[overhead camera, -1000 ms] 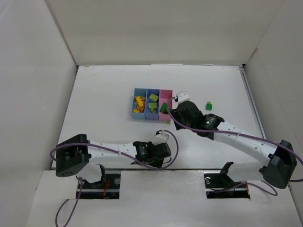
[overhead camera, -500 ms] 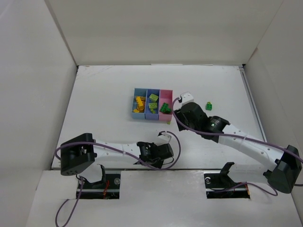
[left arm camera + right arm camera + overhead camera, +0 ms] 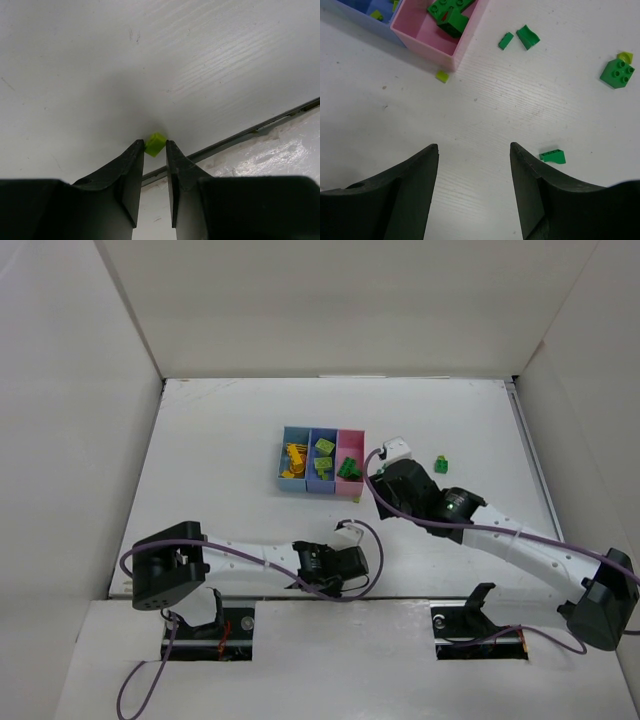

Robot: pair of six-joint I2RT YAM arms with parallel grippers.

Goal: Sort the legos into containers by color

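Left gripper (image 3: 155, 148) nearly shut, lime brick (image 3: 155, 143) nipped by a corner at the very tips, by the table's (image 3: 100, 75) near edge: lift and you may squirt it out; right gripper (image 3: 473, 146) half-open, empty.

The tray (image 3: 322, 460) of three joined bins sits on the counter (image 3: 220, 440), midway across and toward the back, with bricks (image 3: 294, 460) in every bin. The right claw (image 3: 473, 146) hangs just right of the rightmost bin (image 3: 427, 35). A chip (image 3: 442, 76) lies just beside that bin's near corner. Two small pieces (image 3: 506, 41) lie to the bin's right, and a studded brick (image 3: 617, 74) lies farther right. At the counter's front edge, a tiny brick (image 3: 155, 145) sits between the left claw's (image 3: 155, 142) fingertips.
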